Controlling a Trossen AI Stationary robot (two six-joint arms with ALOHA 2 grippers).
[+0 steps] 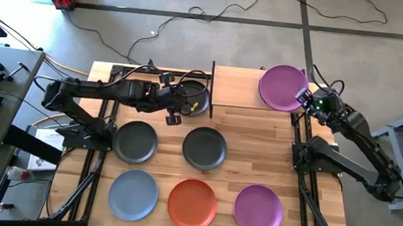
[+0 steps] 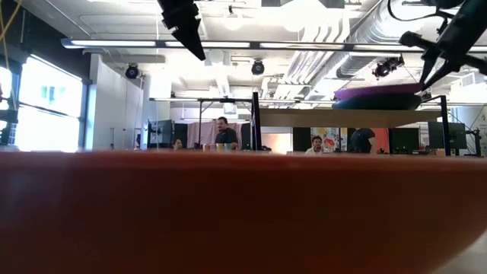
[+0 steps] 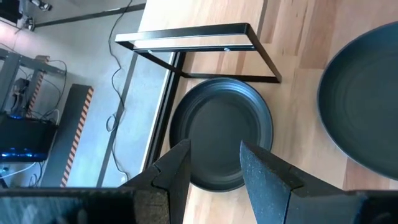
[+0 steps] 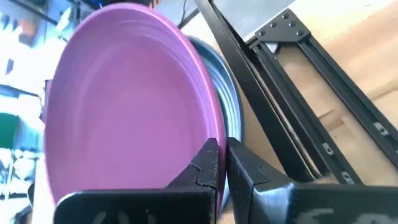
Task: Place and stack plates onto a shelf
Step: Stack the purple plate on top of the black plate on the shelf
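Plates are mid-way to the shelf (image 1: 237, 87): the purple plate (image 1: 283, 87) rests on the light-wood board's right end, seemingly atop a blue-grey plate (image 4: 229, 106) whose rim shows beneath it in the right wrist view. The right gripper (image 1: 304, 98) has its jaws clamped on that purple plate's rim, so the step in hand looks like setting it down — next it needs to let go and back away without dragging the stack. The left gripper (image 1: 175, 115) hovers with jaws apart above a dark grey plate (image 3: 221, 132) lying on the bench beside the shelf's black frame (image 3: 205, 46); its next move calls for dropping onto that rim and pinching. On the bench five more wait — two dark grey plates (image 1: 135, 141), a light blue plate (image 1: 133, 195), an orange plate (image 1: 192, 204) and a second purple plate (image 1: 258, 209).
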